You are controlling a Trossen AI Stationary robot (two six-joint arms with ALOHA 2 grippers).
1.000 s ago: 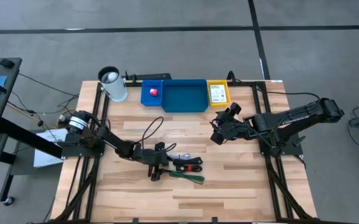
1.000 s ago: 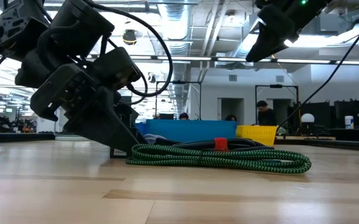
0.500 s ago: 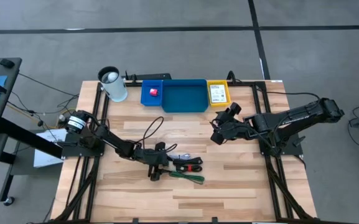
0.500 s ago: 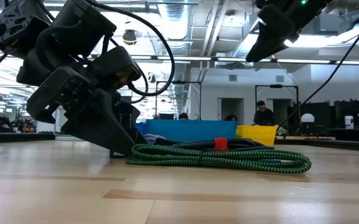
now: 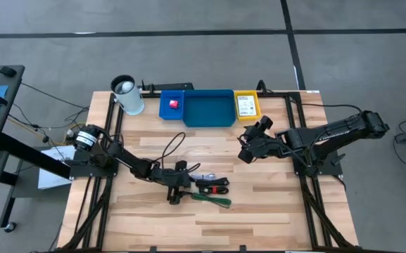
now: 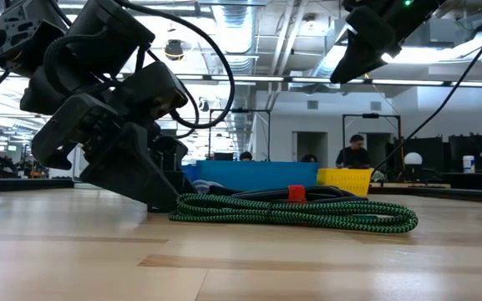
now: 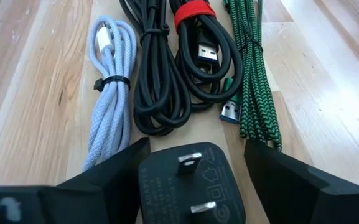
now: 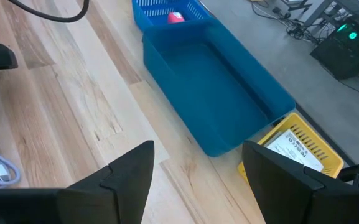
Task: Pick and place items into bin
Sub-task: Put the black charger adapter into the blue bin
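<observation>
My left gripper (image 5: 176, 194) is open and low over the table, and it also shows in the low view (image 6: 157, 199). One finger stands on each side of the black block (image 7: 191, 184), a plug adapter lying with its prongs up. Just beyond it lie a grey-white cable (image 7: 112, 93), a black cable bundle (image 7: 157, 74), a black cable with a red tie (image 7: 195, 14) and a green braided cable (image 7: 254, 87). The pink-red cube (image 5: 173, 104) sits in the small blue bin. The white card (image 5: 245, 105) lies in the yellow bin. My right gripper (image 5: 245, 154) hovers open above the table. My left gripper has a finger on either side of the black block (image 7: 167, 186), coming slanting down from the table's left. The block lies flat on the table. Whether the fingers (image 7: 120, 171) touch its sides, I cannot tell.
A large blue bin (image 5: 220, 121) stands at the far edge between the small blue bin (image 5: 163, 111) and the yellow bin (image 5: 256, 112). A white cylindrical cup (image 5: 127, 96) stands at the far left. A thin black cord (image 5: 171, 144) loops across the table. People show in the room behind.
My left gripper has tipped slightly lower toward the table over the black block, and its fingertips have moved slightly down and sideways. The cables and the right arm have not moved.
</observation>
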